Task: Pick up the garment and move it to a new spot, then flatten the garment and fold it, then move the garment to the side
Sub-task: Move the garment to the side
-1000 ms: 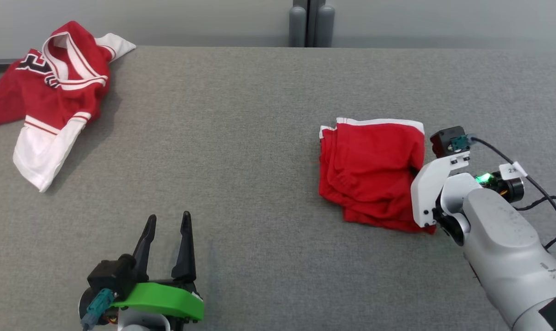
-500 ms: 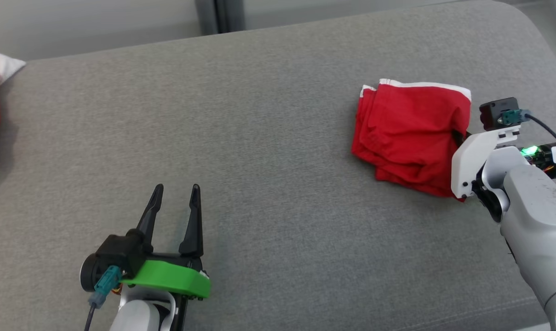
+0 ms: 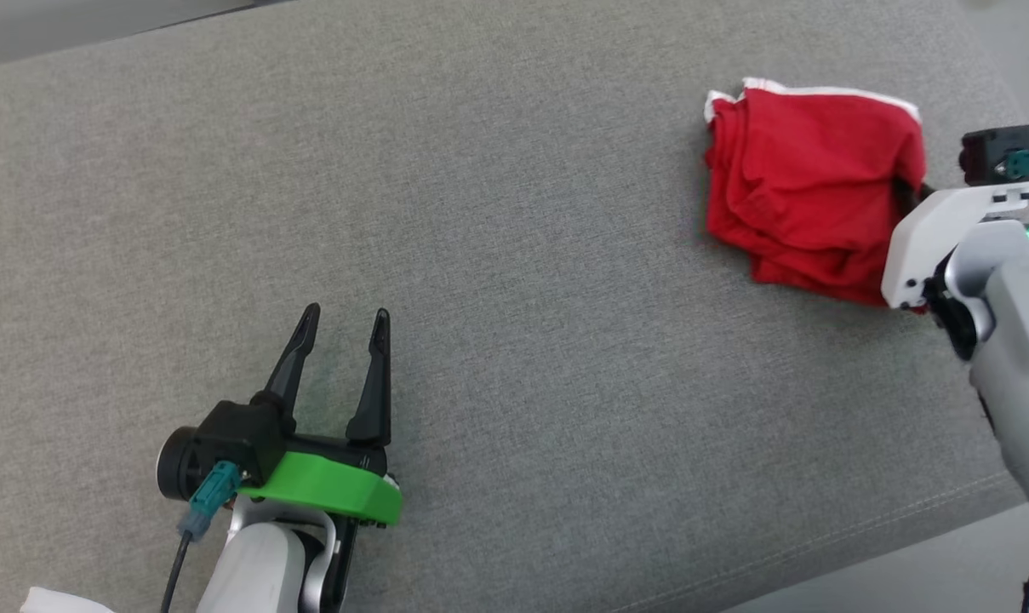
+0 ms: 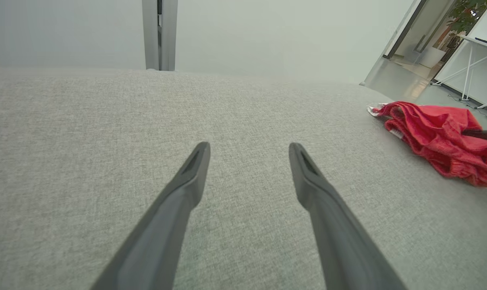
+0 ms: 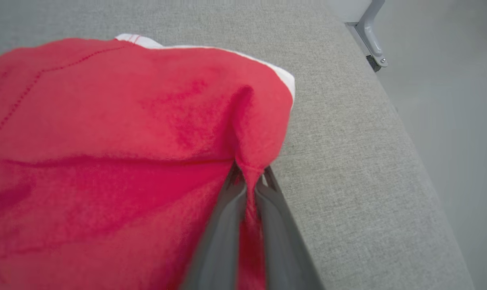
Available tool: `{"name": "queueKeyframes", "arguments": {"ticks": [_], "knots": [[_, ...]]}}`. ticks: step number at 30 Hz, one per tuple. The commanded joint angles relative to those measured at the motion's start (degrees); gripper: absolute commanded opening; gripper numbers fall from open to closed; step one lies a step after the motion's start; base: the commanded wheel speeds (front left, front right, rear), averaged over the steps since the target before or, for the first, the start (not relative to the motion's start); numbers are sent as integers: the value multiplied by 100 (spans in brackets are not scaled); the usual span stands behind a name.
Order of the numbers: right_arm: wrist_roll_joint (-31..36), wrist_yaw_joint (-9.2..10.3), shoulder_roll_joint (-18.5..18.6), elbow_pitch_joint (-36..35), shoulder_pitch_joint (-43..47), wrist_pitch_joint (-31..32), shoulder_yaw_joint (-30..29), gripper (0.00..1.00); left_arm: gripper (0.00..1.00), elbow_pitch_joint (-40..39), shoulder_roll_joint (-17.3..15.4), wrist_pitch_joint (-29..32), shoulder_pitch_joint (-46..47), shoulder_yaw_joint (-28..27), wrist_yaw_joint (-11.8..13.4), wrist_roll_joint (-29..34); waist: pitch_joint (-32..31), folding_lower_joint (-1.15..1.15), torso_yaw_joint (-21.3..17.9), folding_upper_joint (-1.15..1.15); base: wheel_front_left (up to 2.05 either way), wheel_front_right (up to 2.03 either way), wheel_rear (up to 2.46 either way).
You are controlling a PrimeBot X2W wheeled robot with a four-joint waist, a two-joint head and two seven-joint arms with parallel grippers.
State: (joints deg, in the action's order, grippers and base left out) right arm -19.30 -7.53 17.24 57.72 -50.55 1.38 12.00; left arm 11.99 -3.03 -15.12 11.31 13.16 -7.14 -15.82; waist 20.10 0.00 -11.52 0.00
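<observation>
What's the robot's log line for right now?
step: move red garment aside | right claw: shut on garment edge | left claw: open, empty, over grey table | garment: folded, near table's right end

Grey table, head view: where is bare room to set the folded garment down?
Bare: the wide stretch of grey table between the left gripper and the red folded garment, and the strip from the garment to the near edge. Crowded: the right edge, where the right gripper pinches the garment.
</observation>
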Motion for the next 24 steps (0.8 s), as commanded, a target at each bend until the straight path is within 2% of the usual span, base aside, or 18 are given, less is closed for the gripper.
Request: {"name": "queueKeyframes", "arguments": {"ticks": [1, 7, 16, 17, 19, 20, 21, 24], "knots": [[23, 8, 112, 60, -158, -33, -50, 0, 100, -35, -53, -3, 112, 4, -33, 65, 165, 0, 149, 0, 0, 0, 0], [238, 8, 591, 266, -718, 37, -126, 0, 100, -150, -45, -3, 239, 12, -36, 96, 415, 0, 513, 0, 0, 0, 0], [557, 8, 1089, 649, -1367, 105, -336, 0, 100, -226, -32, -3, 312, 2, -41, 107, 669, 0, 880, 0, 0, 0, 0], [650, 8, 1152, 693, -1412, 58, -352, 4, 100, -231, -29, -3, 314, 3, -41, 106, 681, 0, 910, 0, 0, 0, 0], [753, 8, 1259, 796, -1489, -27, -390, 38, 100, -238, -25, -3, 319, -1, -42, 102, 701, 0, 953, 0, 0, 0, 0], [806, 8, 1276, 834, -1511, -89, -410, 61, 100, -241, -23, -3, 320, -2, -43, 101, 702, 0, 965, 0, 0, 0, 0], [862, 8, 1287, 886, -1531, -146, -435, 100, 100, -240, -22, -3, 317, -11, -43, 102, 696, 0, 975, 0, 0, 0, 0], [989, 8, 1337, 1002, -1565, -342, -522, 100, 100, -221, -17, -3, 283, -33, -44, 104, 645, 0, 969, 0, 0, 0, 0]]}}
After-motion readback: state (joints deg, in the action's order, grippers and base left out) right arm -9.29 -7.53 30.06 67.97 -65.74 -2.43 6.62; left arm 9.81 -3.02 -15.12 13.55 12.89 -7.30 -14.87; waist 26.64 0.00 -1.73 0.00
